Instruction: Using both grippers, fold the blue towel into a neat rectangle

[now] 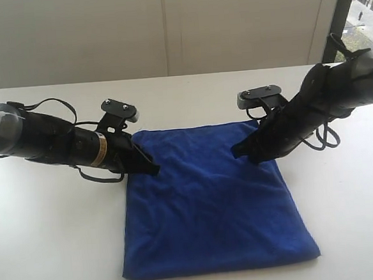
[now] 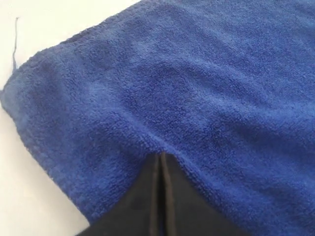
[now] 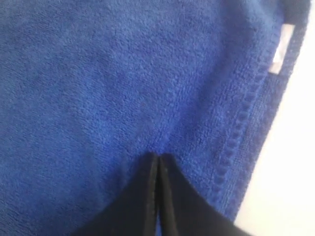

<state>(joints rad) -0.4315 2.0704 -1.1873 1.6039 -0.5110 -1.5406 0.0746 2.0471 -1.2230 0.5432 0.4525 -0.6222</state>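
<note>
**A:** Where does the cloth lie?

**B:** The deep royal-blue, soft microfibre towel (image 1: 210, 202) is flat on the white counter (image 1: 52, 239). It is spread as a broad, nearly square block with fairly straight edges. Its far edge runs between the two arms. A small white label (image 3: 278, 56) sits by the stitched hem (image 3: 241, 128), on the side the right arm works.

**A:** And the arms?

**B:** The black pincer-like left gripper (image 1: 151, 168) has its tip down on the towel near the far left corner. The matching black right gripper (image 1: 238, 152) has its tip near the far right corner. On both, the jaws are pressed together, with only a thin seam between them in the wrist views. The tips touch the pile. I see no cloth drawn up between them, though I cannot rule out a pinch of nap right at the tips.

**A:** So which step is this?

**B:** I'd judge it the moment at the far edge before a fold, with both tips placed but no corner lifted. I cannot tell whether the towel is already doubled.

**A:** What does the next move need?

**B:** Probably the jaws must stay shut, each near its own corner. Then both should rise evenly, keep the far edge taut, and carry it onto the near edge with the corners matched.
</note>
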